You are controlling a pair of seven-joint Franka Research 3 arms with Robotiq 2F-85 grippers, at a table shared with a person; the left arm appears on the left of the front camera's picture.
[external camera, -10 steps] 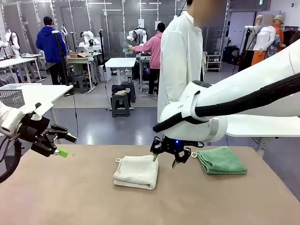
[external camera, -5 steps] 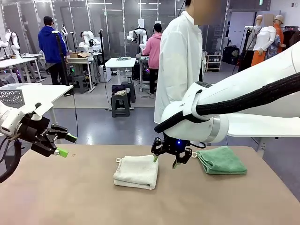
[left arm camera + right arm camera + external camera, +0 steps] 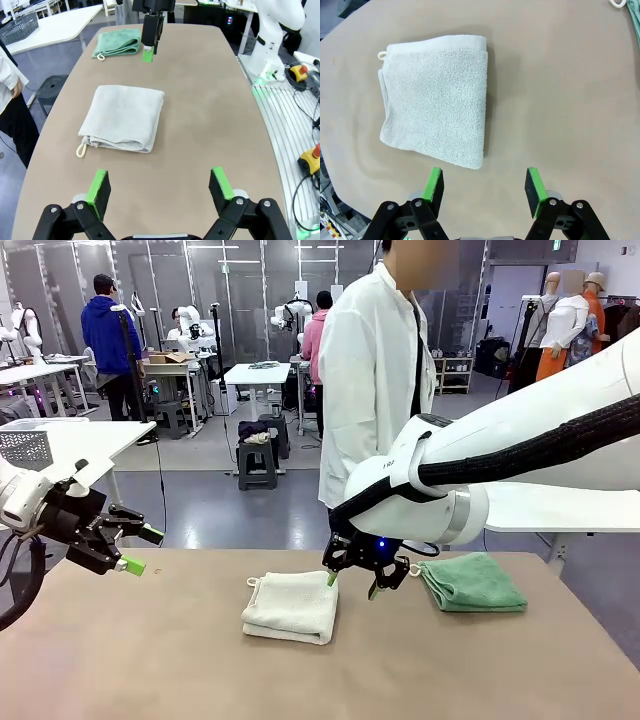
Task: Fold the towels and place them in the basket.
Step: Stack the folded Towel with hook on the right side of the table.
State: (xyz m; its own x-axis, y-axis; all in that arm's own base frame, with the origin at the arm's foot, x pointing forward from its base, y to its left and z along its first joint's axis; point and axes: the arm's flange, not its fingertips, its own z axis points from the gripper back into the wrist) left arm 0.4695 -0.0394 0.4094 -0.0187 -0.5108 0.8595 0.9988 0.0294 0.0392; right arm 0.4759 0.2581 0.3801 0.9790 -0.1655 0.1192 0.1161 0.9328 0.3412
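Note:
The cream-white towel (image 3: 290, 607) lies folded at mid table, its loop at the far left corner; it also shows as towel (image 3: 122, 117) and towel (image 3: 437, 97). The mint green towel (image 3: 472, 582) lies folded to its right, also seen as towel (image 3: 119, 42). My right gripper (image 3: 352, 585) hangs open well above the table between the two towels, beside the cream one's right edge; its own view shows the gripper (image 3: 485, 182) holding nothing. My left gripper (image 3: 143, 550) stands open and holding nothing above the table's left edge, gripper (image 3: 160, 182). A dark lattice basket (image 3: 20, 27) sits on a white side table.
A person in a white coat (image 3: 375, 390) stands at the far side of the table; a hand (image 3: 17, 87) shows by the table edge. A pale grey perforated bin (image 3: 25, 448) rests on a white table at the left. Bare table (image 3: 320, 680) stretches in front.
The person in the white coat has stepped a little to the left. Both arms and both towels have stayed in place.

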